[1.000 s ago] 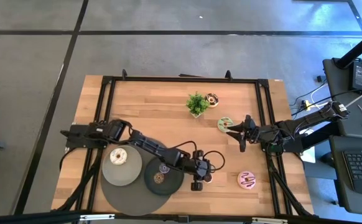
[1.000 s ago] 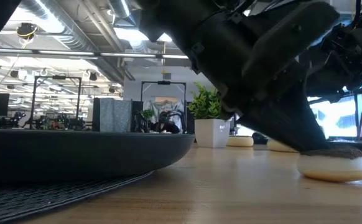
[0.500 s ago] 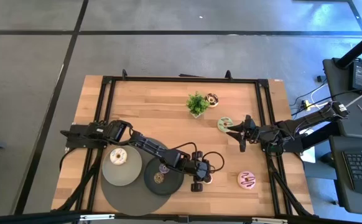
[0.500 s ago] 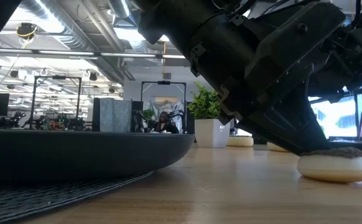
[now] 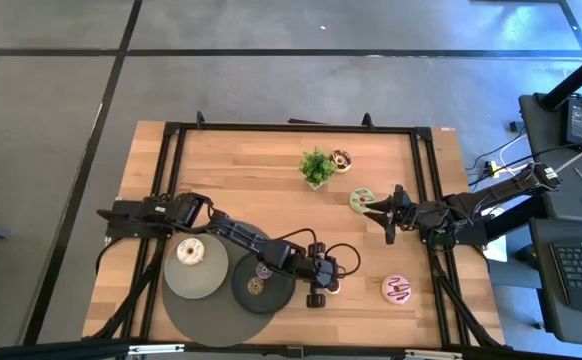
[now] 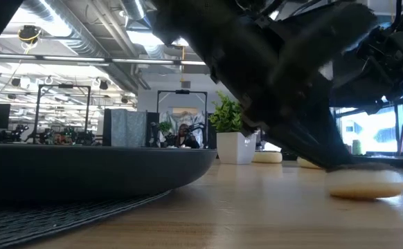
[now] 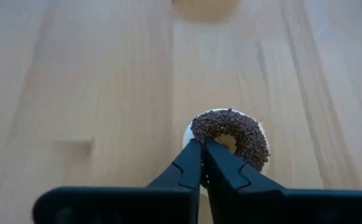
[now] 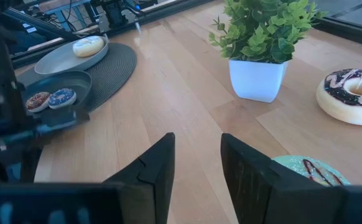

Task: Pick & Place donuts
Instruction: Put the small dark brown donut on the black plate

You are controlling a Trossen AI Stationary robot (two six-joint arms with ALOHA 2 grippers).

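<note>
A small donut (image 7: 231,134) with brown sprinkles on a cream base lies flat on the wood near the front middle of the table (image 5: 333,287). My left gripper (image 7: 203,146) is shut at its near rim. My right gripper (image 5: 386,215) waits open at the right, beside a green donut (image 5: 361,198) that lies on the table. A pink striped donut (image 5: 398,290) lies at the front right. A chocolate donut (image 5: 342,160) lies by the potted plant. A cream donut (image 5: 191,252) rests on the grey plate, and two tiny donuts (image 5: 259,278) sit on the dark plate. My left gripper touches the sprinkled top rim (image 7: 199,132) of the small donut, on the side nearest the arm, with its shut fingertips (image 7: 192,152). The fingers slant down from the table's left. The small donut's rim shows between them. The donut lies flat on the table.
The potted plant (image 5: 317,167) stands at the back middle. A grey plate (image 5: 209,275) and a dark plate (image 5: 276,290) sit on a round dark mat (image 5: 206,320) at the front left, partly under my left arm. Bare wood lies between the small donut and the pink one.
In the low view my left gripper's fingers have shifted over the small donut and show blurred. The donut under them has slid a little toward the table's left and still lies flat. My right arm has kept still.
</note>
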